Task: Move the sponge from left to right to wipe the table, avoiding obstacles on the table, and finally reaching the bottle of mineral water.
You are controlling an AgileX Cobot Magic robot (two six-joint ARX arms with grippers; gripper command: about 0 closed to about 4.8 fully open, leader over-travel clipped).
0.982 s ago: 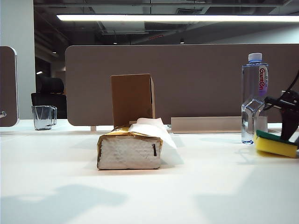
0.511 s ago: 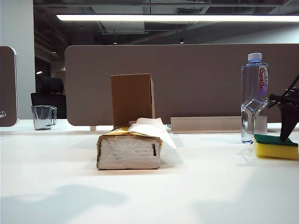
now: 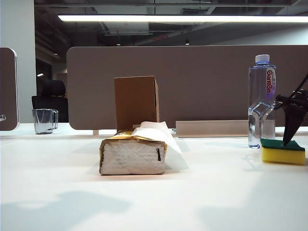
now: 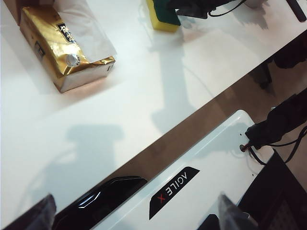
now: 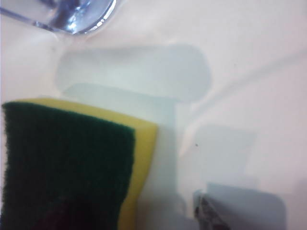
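Looking down from the left arm: left gripper (image 4: 134, 213) hangs over the near edge of the white bench (image 4: 144, 96), fingers (image 4: 43, 213) spread wide with nothing between them. Gold tissue pack (image 4: 64, 48) lies well off, one tissue poking out. Farther along, the sponge (image 4: 160, 14) sits under the right gripper (image 4: 192, 7).

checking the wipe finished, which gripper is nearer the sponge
Right. The right gripper stands open directly over the sponge beside the bottle. The left gripper hangs open far off, near the table front edge.
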